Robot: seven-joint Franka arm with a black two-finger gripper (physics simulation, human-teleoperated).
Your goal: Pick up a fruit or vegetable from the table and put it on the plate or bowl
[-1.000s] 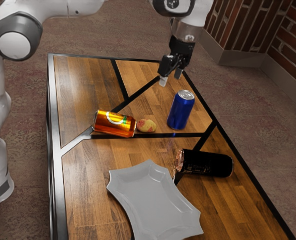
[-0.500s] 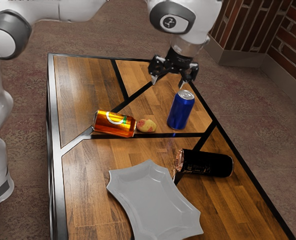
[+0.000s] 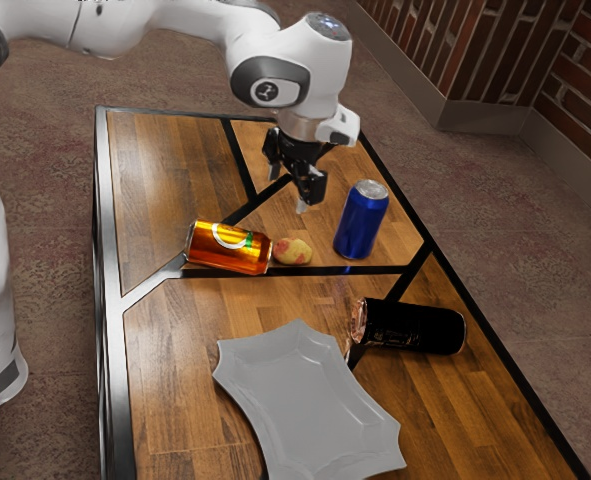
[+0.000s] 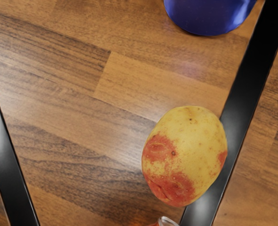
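A yellow potato with red patches [image 3: 293, 250] lies on the wooden table, touching the end of a fallen orange can [image 3: 229, 247]. A grey scalloped plate [image 3: 305, 400] sits near the table's front edge. My gripper [image 3: 293, 190] hangs open above the table, just behind the potato and to the exterior view's left of the upright blue can [image 3: 360, 220]. Nothing is between its fingers. In the wrist view the potato [image 4: 186, 155] lies beside a black inlay strip, with the blue can [image 4: 207, 14] beyond it.
A black can [image 3: 410, 325] lies on its side between the plate and the table's edge on the exterior view's right. Black inlay strips [image 3: 275, 190] cross the tabletop. A brick wall [image 3: 535, 50] stands behind the table.
My hand has swung from the table's far edge toward the exterior view's left and down, ending just behind the potato. The wrist has turned. The objects on the table have stayed put.
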